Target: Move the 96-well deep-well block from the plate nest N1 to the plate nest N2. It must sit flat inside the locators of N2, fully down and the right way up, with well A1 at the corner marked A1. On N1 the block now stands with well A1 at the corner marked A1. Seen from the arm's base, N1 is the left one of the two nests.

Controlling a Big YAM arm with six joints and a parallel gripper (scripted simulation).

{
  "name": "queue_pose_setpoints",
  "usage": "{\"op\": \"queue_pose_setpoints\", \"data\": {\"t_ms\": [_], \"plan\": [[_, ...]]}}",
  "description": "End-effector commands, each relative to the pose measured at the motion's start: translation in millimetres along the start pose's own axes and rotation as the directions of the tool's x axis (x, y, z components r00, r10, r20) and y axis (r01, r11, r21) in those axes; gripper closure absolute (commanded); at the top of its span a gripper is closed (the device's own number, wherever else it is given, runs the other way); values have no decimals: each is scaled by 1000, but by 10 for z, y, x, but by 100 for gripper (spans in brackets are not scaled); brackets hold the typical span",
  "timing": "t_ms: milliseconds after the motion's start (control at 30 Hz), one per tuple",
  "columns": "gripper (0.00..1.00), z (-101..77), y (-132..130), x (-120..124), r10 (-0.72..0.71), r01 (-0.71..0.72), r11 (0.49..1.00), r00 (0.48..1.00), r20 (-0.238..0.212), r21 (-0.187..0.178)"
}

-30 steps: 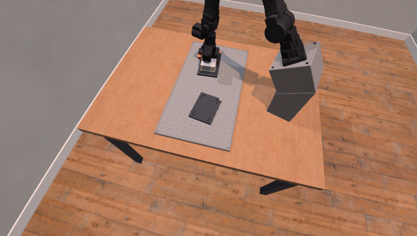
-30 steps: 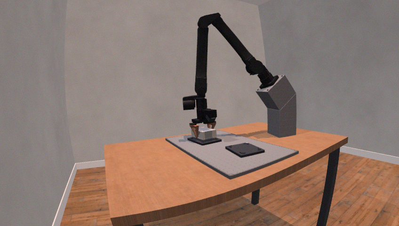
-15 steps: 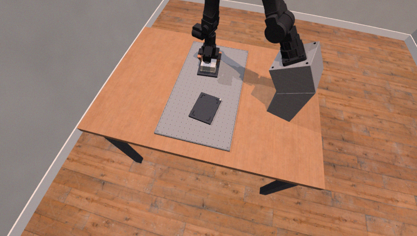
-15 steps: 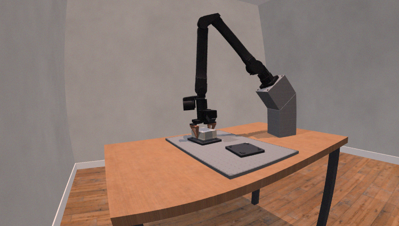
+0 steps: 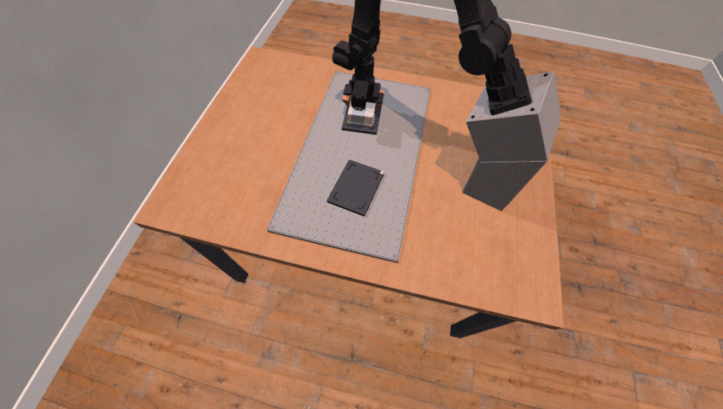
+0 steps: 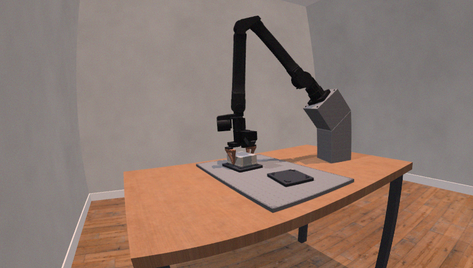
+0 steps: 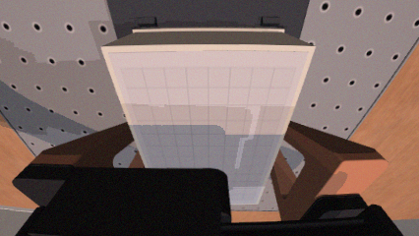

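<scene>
High overhead view, side room view, close claw-mounted view; all sharing the perforated plate [image 5: 324,212].

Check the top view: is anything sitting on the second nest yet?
Yes. The nest N1 shows only its bare dark plate, while the deep-well block sits at N2 within the gripper.

Grey walls [image 6: 149,82]; wooden plank floor [image 5: 355,365]; orange wooden table [image 6: 186,212] on dark legs.

Breadboard [image 5: 304,212] on worktop [image 5: 212,167]; nests N1 [image 5: 361,127] & N2 [image 5: 355,187] apart on it; deep-well block [image 5: 363,115] in N2, claw [image 5: 361,103] clamped on it; pedestal [image 5: 512,146] beside the breadboard.
</scene>
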State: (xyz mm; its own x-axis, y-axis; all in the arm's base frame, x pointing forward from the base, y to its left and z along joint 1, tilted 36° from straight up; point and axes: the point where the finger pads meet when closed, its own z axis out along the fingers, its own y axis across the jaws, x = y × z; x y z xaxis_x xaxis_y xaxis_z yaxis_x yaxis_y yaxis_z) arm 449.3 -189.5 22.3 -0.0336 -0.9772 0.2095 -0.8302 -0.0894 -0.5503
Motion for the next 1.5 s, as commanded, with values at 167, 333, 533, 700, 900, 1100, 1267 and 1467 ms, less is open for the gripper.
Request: {"op": "queue_pose_setpoints", "data": {"t_ms": [167, 333, 533, 700, 900, 1100, 1267, 1467], "plan": [[100, -4, -149, 5, 0, 0, 999, 1000, -9, 32], [100, -15, -134, -2, 0, 0, 999, 1000, -9, 32], [100, -5, -139, -1, 0, 0, 999, 1000, -9, 33], [100, 23, -132, -1, 0, 0, 1000, 1000, -8, 29], [100, 4, -163, 10, 0, 0, 999, 1000, -11, 37], [100, 25, -138, 1, 0, 0, 999, 1000, -9, 32], [0, -5, -158, 8, 0, 1, 999, 1000, -12, 39], [0, -5, -158, 8, 0, 1, 999, 1000, -12, 39]]}}
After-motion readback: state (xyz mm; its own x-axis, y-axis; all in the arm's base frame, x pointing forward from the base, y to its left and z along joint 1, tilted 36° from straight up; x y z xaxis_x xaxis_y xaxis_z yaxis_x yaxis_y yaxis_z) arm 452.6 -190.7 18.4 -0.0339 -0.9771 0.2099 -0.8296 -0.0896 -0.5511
